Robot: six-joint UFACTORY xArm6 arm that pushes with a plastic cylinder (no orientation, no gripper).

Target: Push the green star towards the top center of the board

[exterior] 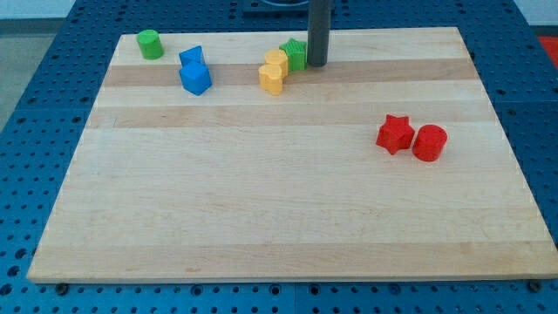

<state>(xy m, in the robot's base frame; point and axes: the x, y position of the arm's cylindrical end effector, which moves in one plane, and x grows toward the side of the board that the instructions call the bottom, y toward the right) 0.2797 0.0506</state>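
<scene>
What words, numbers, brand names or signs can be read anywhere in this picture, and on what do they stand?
None: no text, number, label or sign shows anywhere.
The wooden board is bare wood, and the blue perforated table beneath it carries only holes.
The green star, beside my tip, and the other blocks are plain coloured plastic.

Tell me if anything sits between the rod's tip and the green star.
Nothing visible does. My tip is right against the green star on the view's right side; the yellow blocks sit on the star's far side, toward the view's left.
</scene>
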